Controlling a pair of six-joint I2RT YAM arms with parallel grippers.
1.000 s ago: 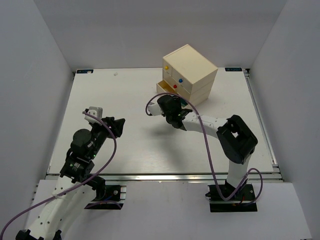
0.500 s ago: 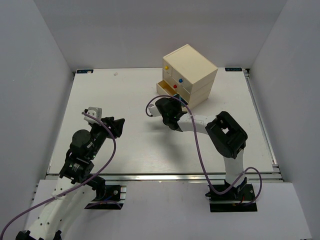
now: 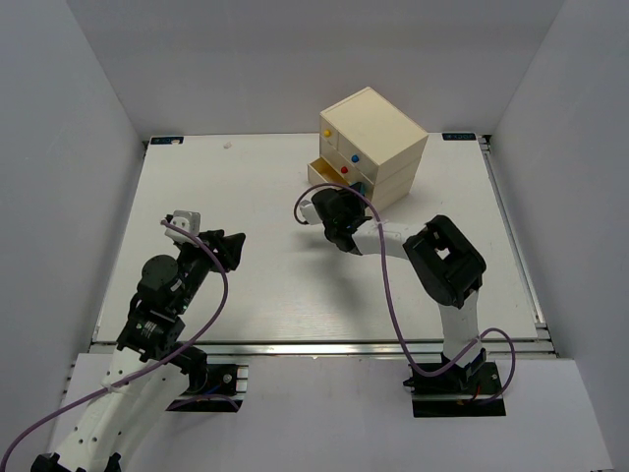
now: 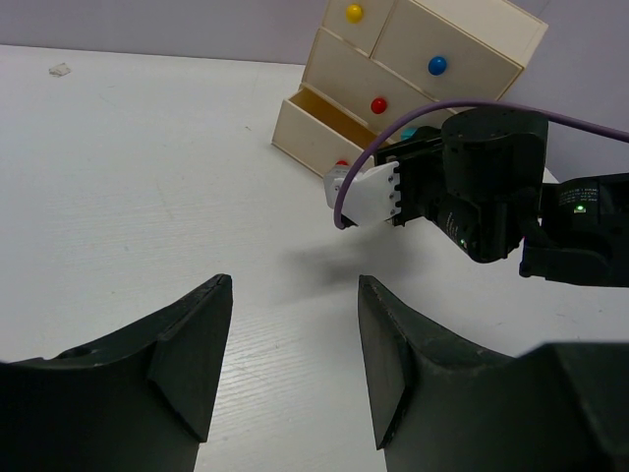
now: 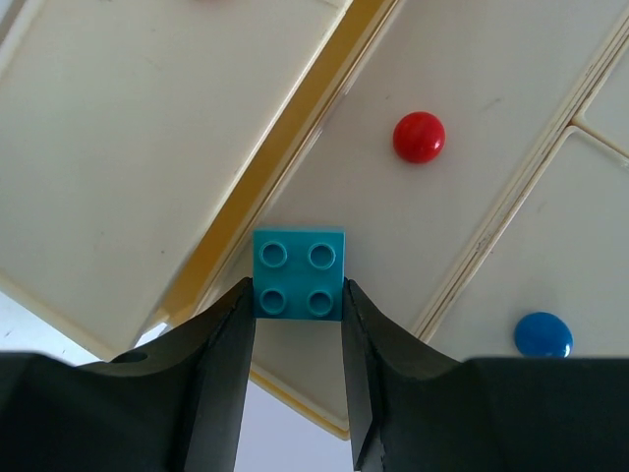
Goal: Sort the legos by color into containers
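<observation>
Now right fingers (image 5: pixel 221 383) pinch teal brick (image 5: pixel 298 273); left fingers (image 4: pixel 192 344) apart

My table (image 3: pixel 295 295) is a flat white board with faint grain, evenly lit, with only soft shadows on it. Plain pale grey walls (image 3: pixel 295 59) close me in on the left, back and right, and a metal rail (image 3: pixel 324 346) runs along the near edge.

The left arm (image 3: pixel 157 287) and right arm (image 3: pixel 448 267) had white links and black joints. A lilac cable (image 4: pixel 491 101) ran along each. The left gripper (image 4: pixel 295 329) had 2 dark, wedge-shaped fingers (image 4: pixel 187 354).
</observation>
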